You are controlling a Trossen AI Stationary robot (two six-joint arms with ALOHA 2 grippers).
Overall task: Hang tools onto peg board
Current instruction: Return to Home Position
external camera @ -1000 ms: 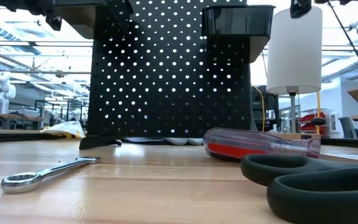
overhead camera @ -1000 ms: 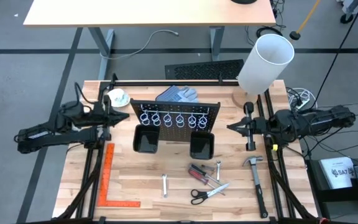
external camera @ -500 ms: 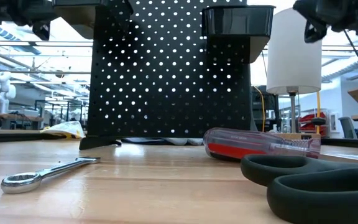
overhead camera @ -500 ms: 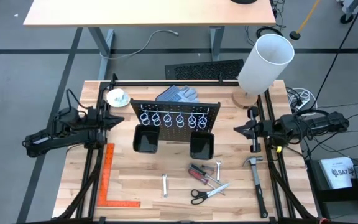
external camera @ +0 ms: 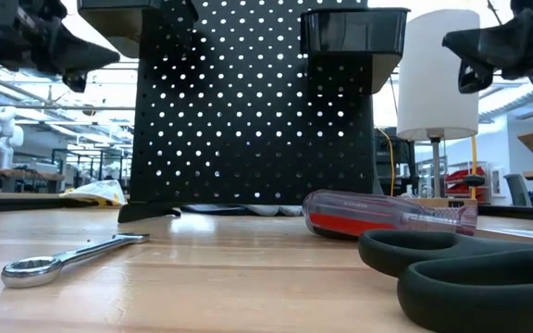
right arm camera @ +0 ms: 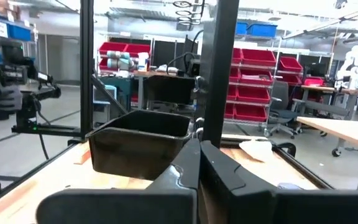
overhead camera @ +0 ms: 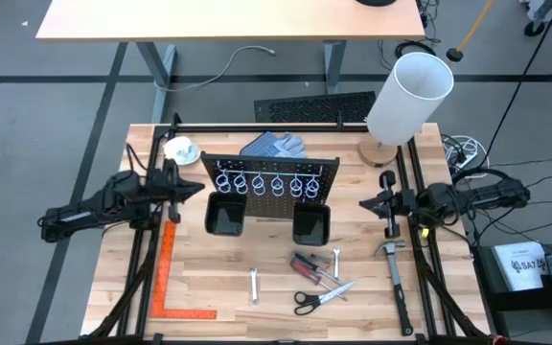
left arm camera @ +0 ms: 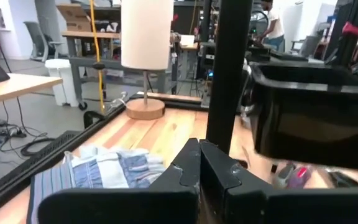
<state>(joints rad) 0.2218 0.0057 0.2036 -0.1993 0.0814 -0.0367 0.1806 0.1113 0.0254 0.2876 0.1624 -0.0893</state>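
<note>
Both pairs of jaws are together, flanking the peg board; a box label possibly reads "SA7".

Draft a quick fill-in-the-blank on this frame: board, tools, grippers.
1. ___ of the wire rings on the peg board holds a tool.
2. The peg board carries ___ black bins.
3. The hammer lies on the ___ arm's side of the table.
4. The left gripper and the right gripper both have their fingers ___, holding nothing.

Missing words: none; two; right; shut.
</note>
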